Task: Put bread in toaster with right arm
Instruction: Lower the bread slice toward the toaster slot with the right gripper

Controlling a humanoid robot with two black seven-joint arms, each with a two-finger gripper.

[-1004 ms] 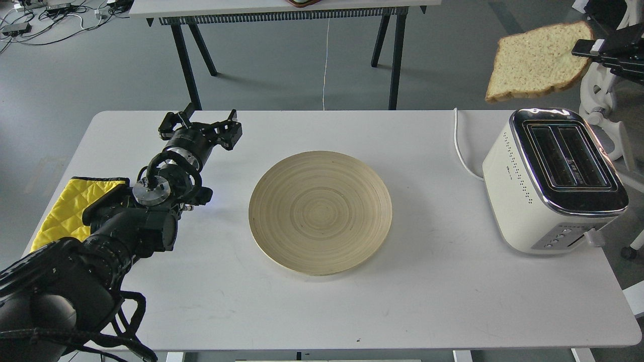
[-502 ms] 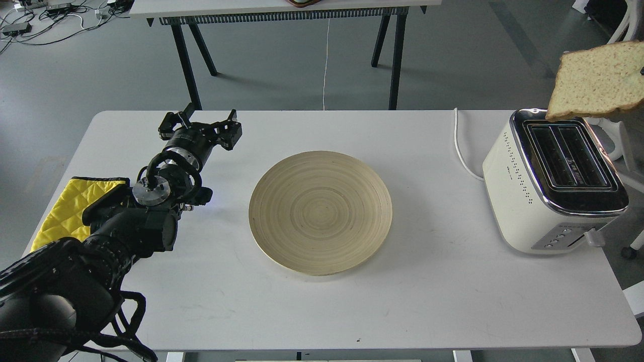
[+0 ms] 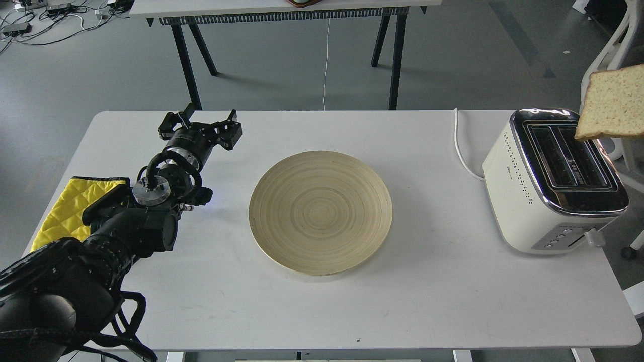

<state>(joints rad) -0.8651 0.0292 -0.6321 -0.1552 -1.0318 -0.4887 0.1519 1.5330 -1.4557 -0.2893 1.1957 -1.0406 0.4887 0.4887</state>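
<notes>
**A:** While the bread (image 3: 615,103) hangs in the air at the 3 o'clock edge of the view, nothing of the right arm shows — so its tool is out of sight and I can't say how it grips the slice.

**B:** Where does the slice sit against the toaster (image 3: 551,181)?

**A:** Its lower left corner overlaps the far right corner of the chrome top. It lies tilted and face-on rather than edge-down, and most of it looks to be off to the 3 o'clock side of the slots. Both slots look empty.

**B:** So the risk?

**A:** My guess is misalignment. If it comes down at this tilt, the crust could catch on the chrome rim, and soft bread would fold or tear. It may also slip from the grip and drop beyond the bench (image 3: 453,301) — the toaster stands close to that edge.

**B:** And the left arm?

**A:** Its tool (image 3: 198,126) rests over the bench at about 10 o'clock from the plate (image 3: 320,212), fingers spread apart and holding nothing. It sits near the yellow cloth (image 3: 65,211), well clear of the toaster, so I'd expect no interference from it.
</notes>
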